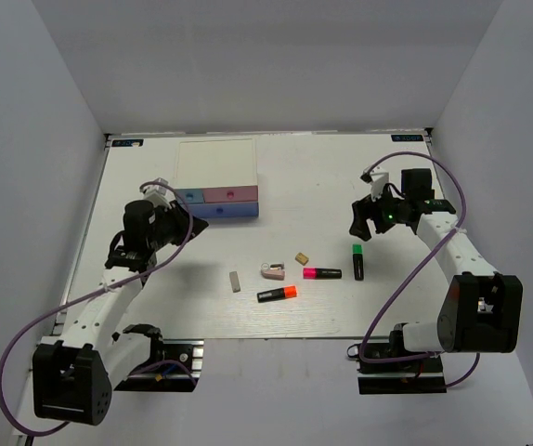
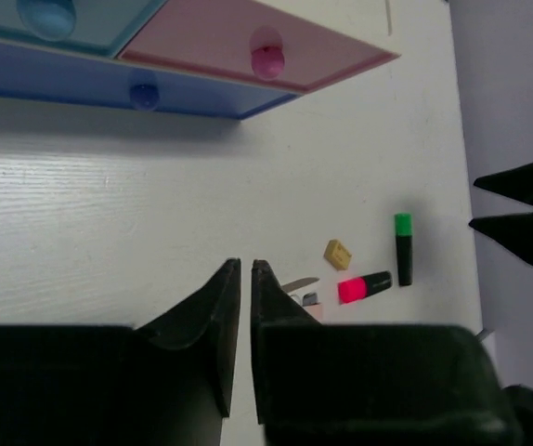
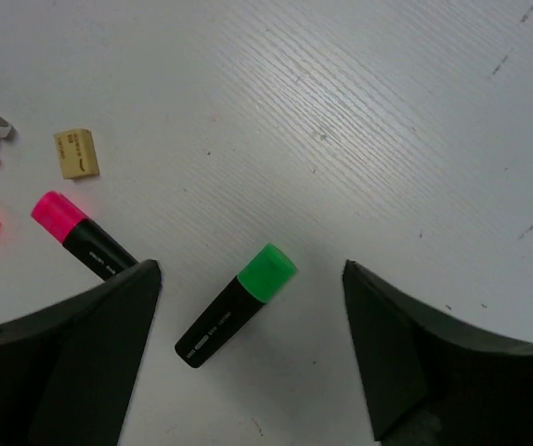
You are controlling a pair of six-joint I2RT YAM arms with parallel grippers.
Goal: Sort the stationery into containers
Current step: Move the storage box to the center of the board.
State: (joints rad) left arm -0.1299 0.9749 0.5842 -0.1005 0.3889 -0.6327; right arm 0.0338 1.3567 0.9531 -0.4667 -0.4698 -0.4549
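The drawer box [image 1: 217,181] stands at the back left, with its light-blue [image 2: 62,23], pink [image 2: 248,46] and darker blue [image 2: 109,88] fronts pushed in. My left gripper [image 1: 190,223] hovers just in front of it, jaws nearly together and empty [image 2: 245,265]. The stationery lies mid-table: green highlighter [image 1: 357,261], pink highlighter [image 1: 321,273], orange highlighter [image 1: 277,294], grey-white eraser [image 1: 235,282], tan block [image 1: 301,257] and pinkish-white piece [image 1: 273,270]. My right gripper [image 1: 367,223] is open above the green highlighter [image 3: 234,307], which lies on the table between the spread fingers [image 3: 251,269].
Grey walls close in the white table [image 1: 415,307] on the left, back and right. The pink highlighter [image 3: 81,237] and tan block [image 3: 76,153] lie just left of my right gripper. Both arm bases stand at the near edge.
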